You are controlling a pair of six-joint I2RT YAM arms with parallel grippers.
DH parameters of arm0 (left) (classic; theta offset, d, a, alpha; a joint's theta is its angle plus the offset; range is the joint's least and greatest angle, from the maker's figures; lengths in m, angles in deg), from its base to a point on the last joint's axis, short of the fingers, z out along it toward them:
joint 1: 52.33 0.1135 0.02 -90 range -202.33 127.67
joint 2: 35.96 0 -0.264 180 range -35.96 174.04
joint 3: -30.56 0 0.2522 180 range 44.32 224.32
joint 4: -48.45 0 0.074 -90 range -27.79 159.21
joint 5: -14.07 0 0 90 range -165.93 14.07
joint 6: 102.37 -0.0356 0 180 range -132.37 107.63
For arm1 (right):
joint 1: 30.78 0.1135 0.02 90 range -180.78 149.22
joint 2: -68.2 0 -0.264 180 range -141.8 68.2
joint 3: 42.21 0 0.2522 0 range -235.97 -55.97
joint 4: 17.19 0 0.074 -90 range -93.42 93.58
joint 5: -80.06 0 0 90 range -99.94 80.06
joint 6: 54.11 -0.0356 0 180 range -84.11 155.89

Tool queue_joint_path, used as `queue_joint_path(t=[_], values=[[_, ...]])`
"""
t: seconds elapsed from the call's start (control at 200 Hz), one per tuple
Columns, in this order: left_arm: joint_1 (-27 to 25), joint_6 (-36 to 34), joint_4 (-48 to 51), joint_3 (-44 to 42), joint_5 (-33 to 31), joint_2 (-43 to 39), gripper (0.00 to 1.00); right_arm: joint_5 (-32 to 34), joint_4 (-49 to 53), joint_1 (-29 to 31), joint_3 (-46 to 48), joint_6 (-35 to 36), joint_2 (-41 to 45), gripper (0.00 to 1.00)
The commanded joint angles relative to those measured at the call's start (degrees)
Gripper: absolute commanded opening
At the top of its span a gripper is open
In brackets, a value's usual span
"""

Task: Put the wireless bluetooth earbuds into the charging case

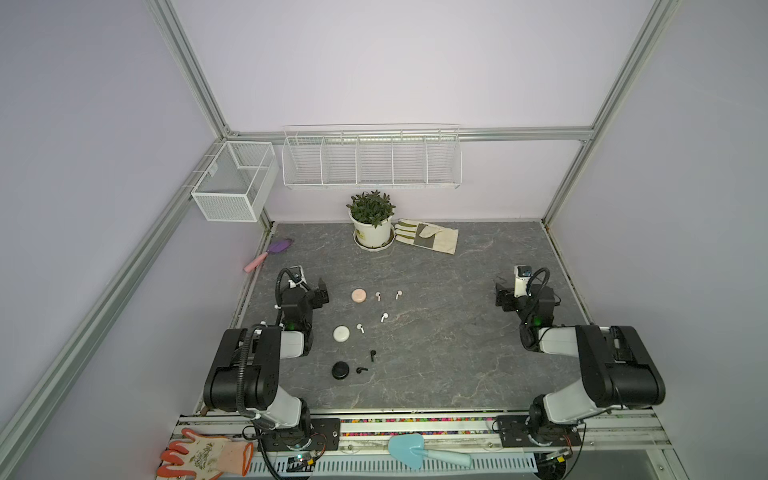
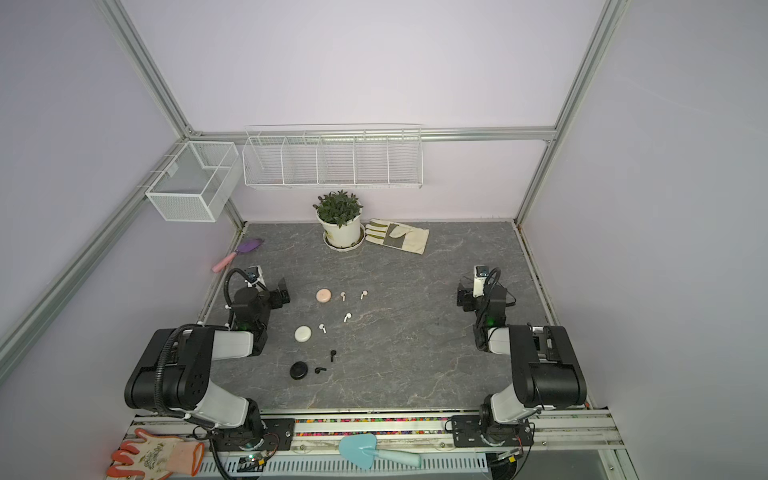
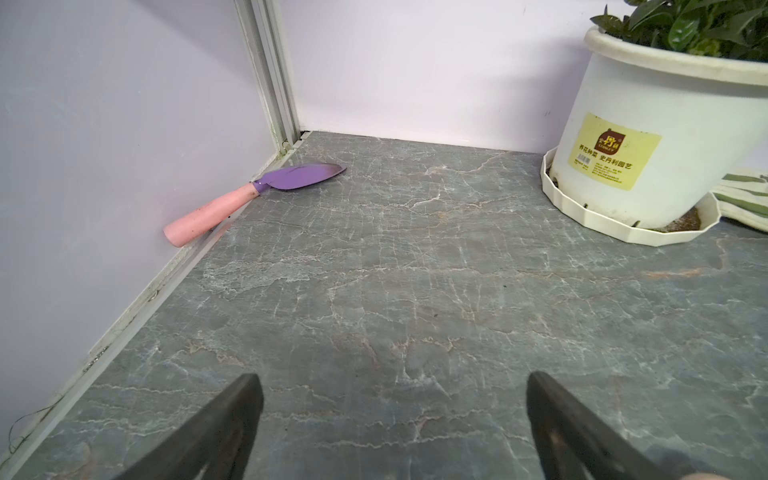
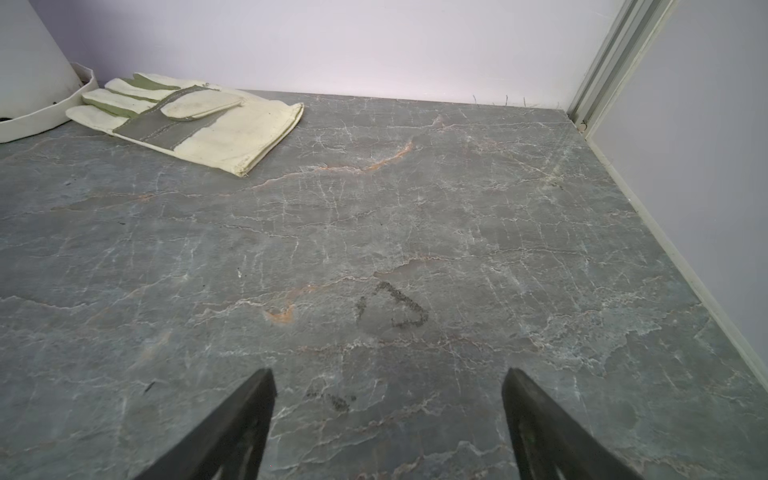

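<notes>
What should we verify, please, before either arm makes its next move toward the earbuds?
1. The left pincer open and empty: ok.
2. The right pincer open and empty: ok.
3. The white earbuds and black earbuds lying free on the table, apart from one another: ok.
4. The pink case, white case and black case open for insertion: all look shut, not ok.
5. The plant pot and glove away from the earbuds: ok.
</notes>
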Motion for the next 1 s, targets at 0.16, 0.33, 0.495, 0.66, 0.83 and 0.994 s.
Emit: queue_joint_path(t=[0.16,0.33,0.495,0.66,0.83,0.994], values=[[1.2,0.5,-0.9,0.6,2.0,-0.1,0.99,-1.0,-0.9,-0.5,0.1,-0.2,0.1,0.88],[1.2,0.5,-0.7,0.7,1.8,0.0,0.99,-1.0,-1.0,-0.5,0.1,-0.2,0.1,0.88],[1.1,0.4,-0.8,0.7,2.2,0.0,1.00,-1.1,-1.9,-0.6,0.8,-0.3,0.4,0.88],[1.1,0.2,-0.5,0.9,2.0,0.1,0.99,2.0,0.8,-0.3,-0.5,-1.0,0.9,0.88],[0.5,2.4,34.3,16.9,-4.9,-9.5,0.99,8.0,28.5,7.1,-16.1,4.6,5.7,0.88],[-3.7,6.5,44.6,24.3,-14.4,-6.8,0.99,-4.9,28.9,15.2,-25.9,5.2,-2.0,0.88]])
